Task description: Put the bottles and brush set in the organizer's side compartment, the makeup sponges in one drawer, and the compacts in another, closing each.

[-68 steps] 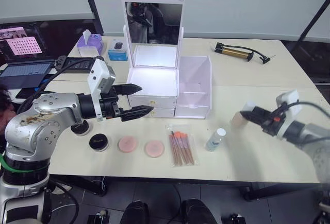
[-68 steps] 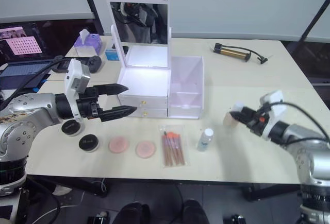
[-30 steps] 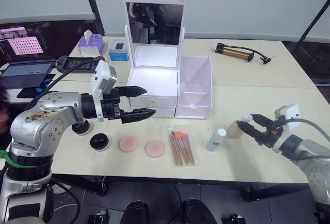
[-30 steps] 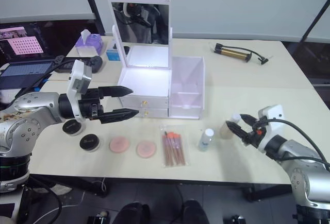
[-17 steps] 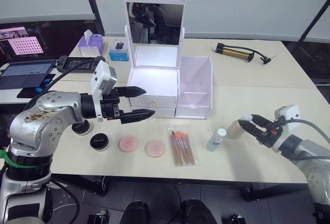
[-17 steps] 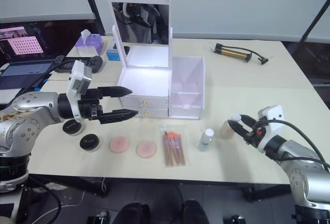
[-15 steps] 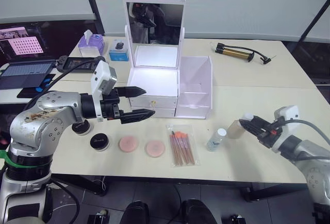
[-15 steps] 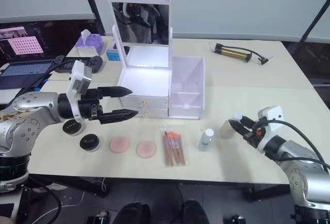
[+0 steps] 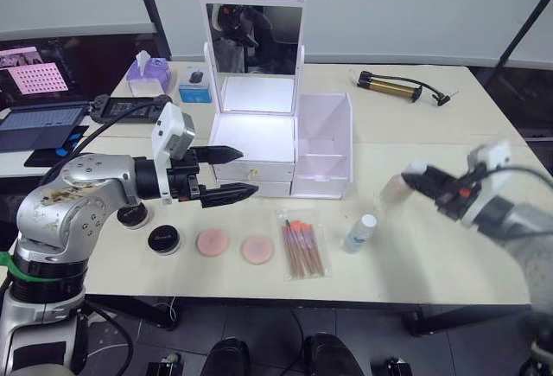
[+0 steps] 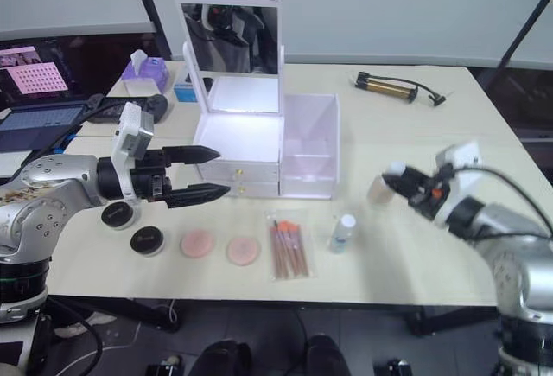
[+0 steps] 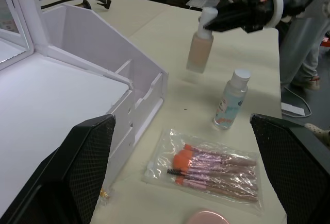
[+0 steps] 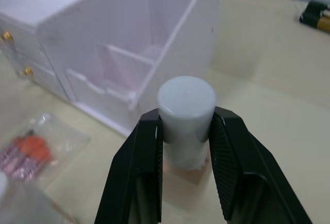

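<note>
My right gripper (image 12: 185, 127) is shut on the white cap of the beige foundation bottle (image 9: 394, 189). It holds the bottle upright a little above the table, right of the organizer (image 9: 257, 139) and its side compartment (image 9: 325, 146). The clear bottle (image 9: 360, 232) stands on the table beside the brush set (image 9: 300, 245). Two pink makeup sponges (image 9: 212, 242) lie left of the pouch. One black compact (image 9: 164, 238) lies beside them, another (image 9: 134, 215) partly behind my left arm. My left gripper (image 9: 237, 170) is open and empty in front of the two shut drawers.
A gold-and-black hand pump (image 9: 393, 88) lies at the back right. A purple tissue box (image 9: 149, 69), a small blue box (image 9: 195, 89) and a laptop (image 9: 47, 122) are at the back left. The organizer's mirror (image 9: 252, 37) stands upright.
My right gripper has shut on the beige bottle's cap and lifted it off the table, up and slightly toward the organizer. The left arm has stayed in place.
</note>
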Controlling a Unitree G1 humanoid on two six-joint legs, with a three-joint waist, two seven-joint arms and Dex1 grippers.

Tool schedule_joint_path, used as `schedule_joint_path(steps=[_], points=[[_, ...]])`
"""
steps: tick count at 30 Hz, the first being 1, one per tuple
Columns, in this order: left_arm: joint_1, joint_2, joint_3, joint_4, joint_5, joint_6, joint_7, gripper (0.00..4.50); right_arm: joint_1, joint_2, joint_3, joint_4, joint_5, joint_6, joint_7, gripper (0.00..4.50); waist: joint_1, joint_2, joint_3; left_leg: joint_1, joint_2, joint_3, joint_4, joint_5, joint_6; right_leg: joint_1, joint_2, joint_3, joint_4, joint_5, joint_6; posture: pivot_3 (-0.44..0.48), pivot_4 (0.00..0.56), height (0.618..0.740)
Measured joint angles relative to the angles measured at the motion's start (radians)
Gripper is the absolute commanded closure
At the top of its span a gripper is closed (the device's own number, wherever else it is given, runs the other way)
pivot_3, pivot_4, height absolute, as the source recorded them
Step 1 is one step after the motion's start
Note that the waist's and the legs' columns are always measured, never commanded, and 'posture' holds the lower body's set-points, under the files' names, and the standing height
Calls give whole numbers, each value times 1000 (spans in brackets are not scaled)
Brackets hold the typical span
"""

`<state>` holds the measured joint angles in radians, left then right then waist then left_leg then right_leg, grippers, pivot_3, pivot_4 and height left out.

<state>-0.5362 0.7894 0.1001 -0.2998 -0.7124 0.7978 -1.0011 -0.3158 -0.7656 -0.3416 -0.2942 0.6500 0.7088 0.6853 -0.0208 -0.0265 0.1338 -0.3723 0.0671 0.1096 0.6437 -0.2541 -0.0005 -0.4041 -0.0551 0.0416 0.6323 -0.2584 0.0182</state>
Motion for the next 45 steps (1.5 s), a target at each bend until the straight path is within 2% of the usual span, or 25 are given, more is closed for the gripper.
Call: schedule_joint_path(steps=[4,11,15,23,31,39,45], points=[[18,1,16,-17,-1,-14,14,0,-205,1,73,-42,53,83,-26,3563,6,0,0,-1,0,0,0,0,0,0,0,-1,-1,0,0,0,150,732],[79,6,65,-67,-2,-14,56,0,-325,103,241,-40,-19,161,-181,3563,15,-1,0,-2,-1,0,2,0,0,0,-3,-2,-1,0,0,0,150,732],[92,9,80,-82,-3,-14,72,0,-329,163,290,-24,-59,196,-249,3563,13,-1,0,-3,-1,0,2,0,0,-1,-2,-2,-1,0,0,0,150,732],[105,7,90,-105,-28,-14,89,0,-324,266,294,53,-125,215,-358,3563,9,-1,0,-3,-1,0,1,0,0,-1,-2,-2,-1,0,0,0,150,732],[104,8,98,-106,-35,-16,103,0,-293,281,312,90,-214,214,-385,3563,7,-1,0,-3,0,0,1,0,0,-1,-2,-2,0,0,0,0,150,732],[103,4,102,-106,-38,-29,127,0,-269,323,405,91,-316,171,-403,3563,7,-1,0,-3,0,0,1,0,0,-2,-2,-2,-1,0,0,0,150,732],[100,-19,92,-123,-59,-28,147,0,-270,325,410,87,-341,173,-401,3563,8,-1,0,-3,0,0,1,0,0,-1,-2,-2,-1,0,0,0,150,732]])
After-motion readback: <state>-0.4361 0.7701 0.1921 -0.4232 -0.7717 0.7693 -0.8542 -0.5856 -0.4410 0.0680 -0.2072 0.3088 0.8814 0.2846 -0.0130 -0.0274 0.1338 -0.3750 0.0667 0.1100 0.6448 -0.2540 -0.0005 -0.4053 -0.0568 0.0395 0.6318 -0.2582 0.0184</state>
